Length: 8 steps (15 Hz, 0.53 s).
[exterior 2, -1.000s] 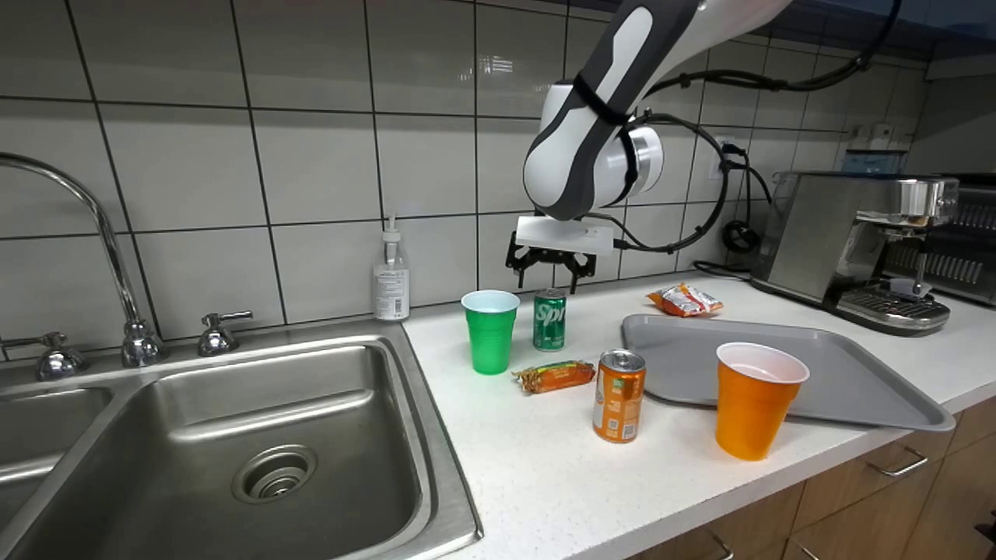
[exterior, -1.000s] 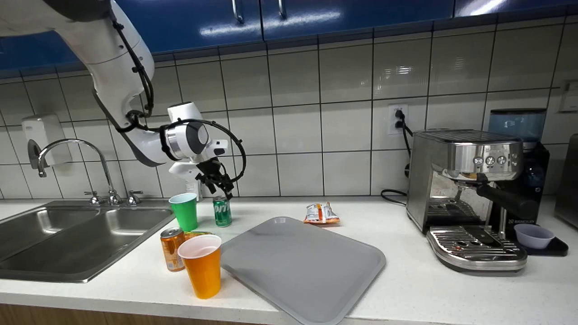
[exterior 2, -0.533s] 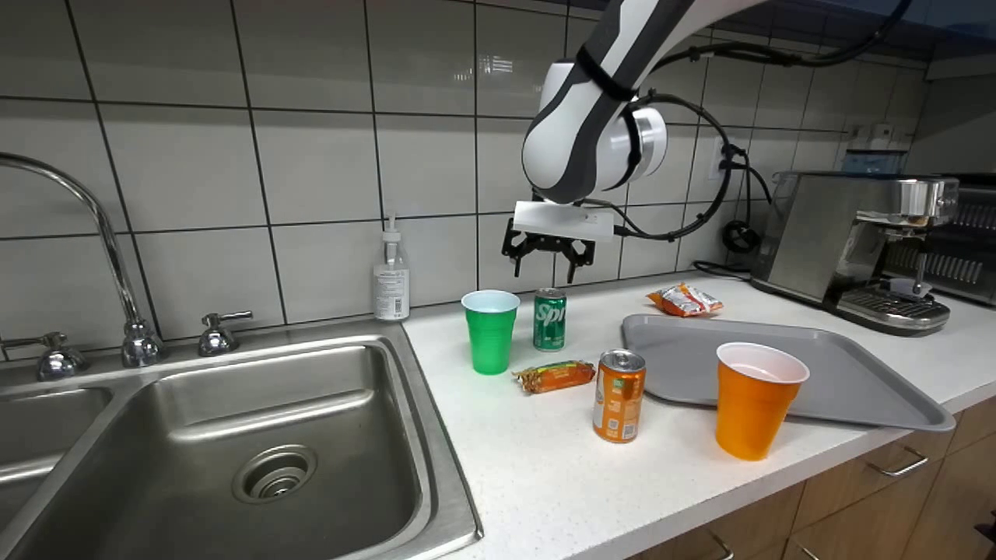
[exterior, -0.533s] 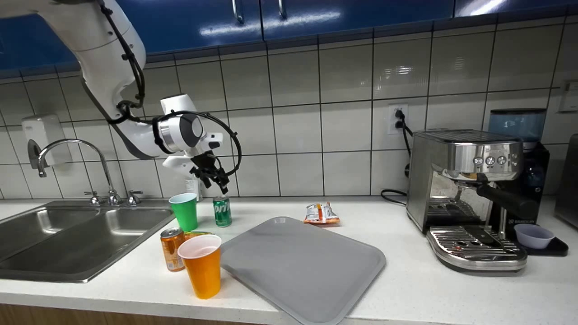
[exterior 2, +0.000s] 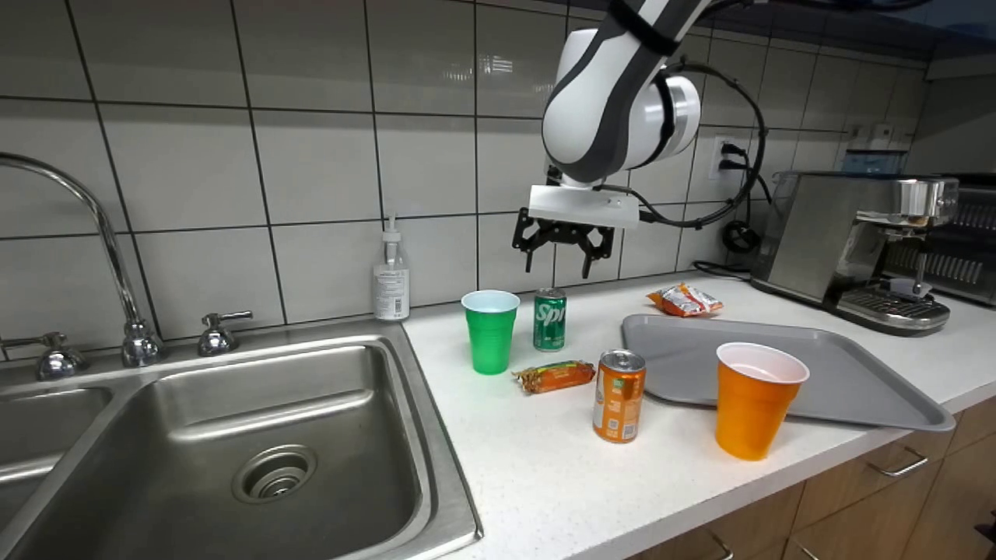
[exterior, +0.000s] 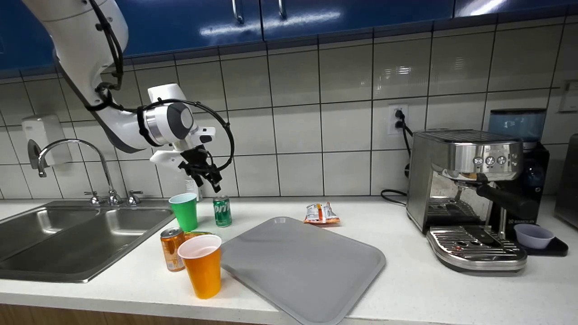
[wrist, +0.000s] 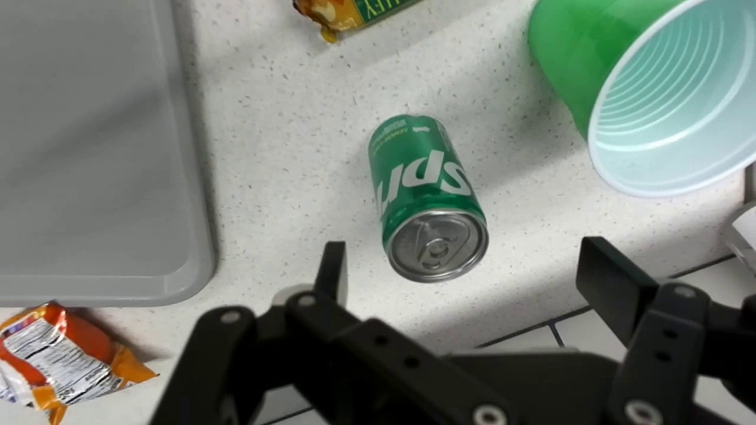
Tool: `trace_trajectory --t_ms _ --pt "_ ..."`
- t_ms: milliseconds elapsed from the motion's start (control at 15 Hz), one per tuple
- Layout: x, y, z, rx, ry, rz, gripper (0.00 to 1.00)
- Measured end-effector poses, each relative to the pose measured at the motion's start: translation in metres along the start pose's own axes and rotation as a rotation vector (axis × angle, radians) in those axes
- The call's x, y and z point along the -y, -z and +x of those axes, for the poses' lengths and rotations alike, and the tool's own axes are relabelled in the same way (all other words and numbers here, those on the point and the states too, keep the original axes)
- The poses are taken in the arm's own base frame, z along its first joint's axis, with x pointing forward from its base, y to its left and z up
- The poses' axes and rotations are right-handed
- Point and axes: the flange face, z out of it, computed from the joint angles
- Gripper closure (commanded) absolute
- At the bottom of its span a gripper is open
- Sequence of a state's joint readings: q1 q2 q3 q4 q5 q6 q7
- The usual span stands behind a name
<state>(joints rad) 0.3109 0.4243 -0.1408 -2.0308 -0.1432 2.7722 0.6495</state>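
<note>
Gripper: hovering over the counter, just above the green can; gap between them in both exterior views.
Fingers: released, spread wide; wrist view frames the can's lid between the tips, not touching.
Green can spot: upright on white countertop, near the tiled wall, white lettering on its side.
Green cup: upright, pale inside, just beside the green can, sink side.
Wrapped bar: lying in front of green cup and green can, one end near the orange can; can't tell from here if those touch.
Orange can: upright, between bar and orange cup.
Orange cup: upright, near the front edge, just beside the tray.
Gray tray: flat, one corner jutting past the front edge.
Snack bag: orange and white, lying just behind the tray.
Sink: steel, two basins, faucet at the back.
Pump bottle: standing by the sink's back corner, near the wall.
Coffee machine: steel, beyond the tray, well apart from the sink.
</note>
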Motion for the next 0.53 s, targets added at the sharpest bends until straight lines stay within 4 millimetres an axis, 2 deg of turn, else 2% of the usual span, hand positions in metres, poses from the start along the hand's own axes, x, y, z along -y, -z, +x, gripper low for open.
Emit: trace_trajectory --t_ms 533 --pt "-0.015 0.033 -0.045 0.019 0.096 -0.019 0.0"
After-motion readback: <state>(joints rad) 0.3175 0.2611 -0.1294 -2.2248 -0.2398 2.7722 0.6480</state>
